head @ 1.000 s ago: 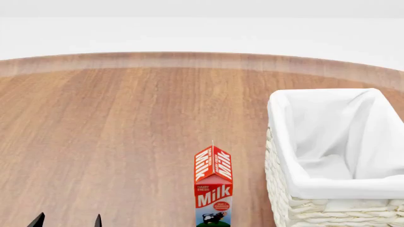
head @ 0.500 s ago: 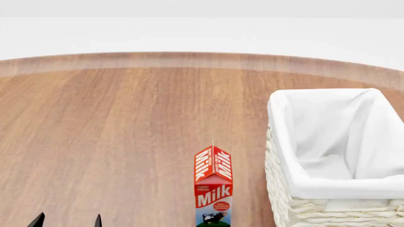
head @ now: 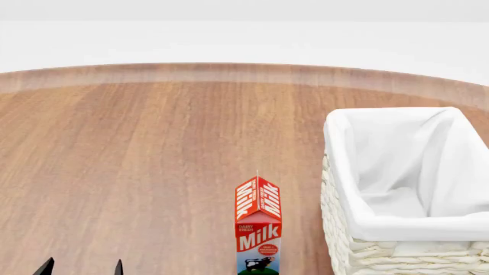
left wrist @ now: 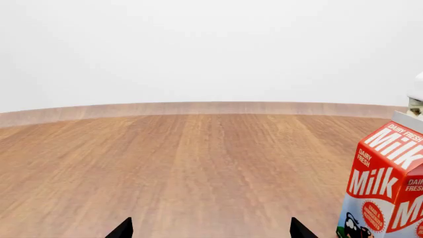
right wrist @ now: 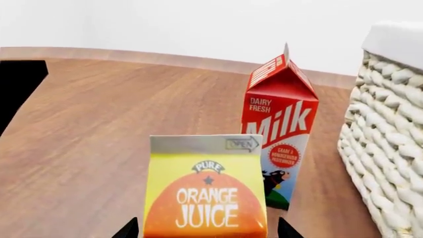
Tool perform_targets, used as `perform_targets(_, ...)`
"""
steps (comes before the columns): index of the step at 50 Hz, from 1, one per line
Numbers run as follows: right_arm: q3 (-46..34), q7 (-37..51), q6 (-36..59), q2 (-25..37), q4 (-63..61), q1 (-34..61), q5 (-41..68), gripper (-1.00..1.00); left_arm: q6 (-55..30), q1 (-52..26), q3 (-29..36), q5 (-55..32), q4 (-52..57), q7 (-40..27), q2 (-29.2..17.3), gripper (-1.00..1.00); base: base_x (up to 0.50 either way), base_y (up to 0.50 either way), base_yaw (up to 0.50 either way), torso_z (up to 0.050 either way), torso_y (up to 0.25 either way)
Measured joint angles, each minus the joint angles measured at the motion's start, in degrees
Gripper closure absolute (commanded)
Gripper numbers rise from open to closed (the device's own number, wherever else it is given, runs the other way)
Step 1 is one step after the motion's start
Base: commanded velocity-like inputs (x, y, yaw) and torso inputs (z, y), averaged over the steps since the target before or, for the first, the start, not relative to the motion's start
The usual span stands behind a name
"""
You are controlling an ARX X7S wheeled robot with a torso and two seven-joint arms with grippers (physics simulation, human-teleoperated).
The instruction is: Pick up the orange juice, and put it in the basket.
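I am at the approach step: my right gripper [right wrist: 206,229] is lined up on the tall yellow-and-orange gable-top orange juice carton [right wrist: 205,191], which fills the lower centre of the right wrist frame. Only the two dark fingertips show at the bottom edge, one on each side of the carton, spread wider than it, so this gripper is released and holds nothing; whether the tips already touch the carton's sides I cannot tell. The juice stands upright on the brown wooden counter [right wrist: 99,129]. Behind it, at centre right of that frame, stands the red-and-white gable-top milk carton [right wrist: 278,129], and the large cream-white woven wicker basket [right wrist: 390,144] takes up the right edge.

In the head frame the juice is out of view; the milk carton [head: 258,226] stands at lower centre, just beside the basket [head: 347,172], whose white cloth lining is bare inside.

My left gripper [left wrist: 206,230] is also released, its tips wide apart at the bottom of the left wrist frame over bare counter [left wrist: 198,158], with the milk carton [left wrist: 383,183] at lower right.

Next I judge I must close on the juice squarely, then lift it high enough to clear the milk carton and the basket rim.
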Motion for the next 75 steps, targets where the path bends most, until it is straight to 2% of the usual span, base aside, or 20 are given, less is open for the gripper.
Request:
perform_targets(25,-0.52,0.19,-0.75,-0.28,2.32,1.29,0.70,-1.00,0.15,-0.12,0.44,-0.32,-0.05,-0.38,-0.32,-1.00,0.00,0.00,0.00,0.000,0.000)
perform_targets(26,-0.54,0.23,-0.75,-0.28,2.34,1.33,0.71,1.00,0.16,-0.12,0.46,-0.33,-0.05,-0.39,-0.33,-1.00,0.00,0.00,0.00,0.000,0.000)
perform_targets(47,-1.09,1.21,-0.22,0.70,0.47,0.82,2.71,1.00,0.28,-0.22,0.82,-0.59,-0.09,-0.70,-0.58,-1.00,0.00,0.00,0.00,0.000,0.000)
perform_targets(75,-0.28,4.14,8.80,5.14,-17.69,-1.00,4.64,1.00,0.44,-0.34,1.27,-0.92,-0.14,-1.08,-0.90,-1.00,0.00,0.00,0.00,0.000,0.001)
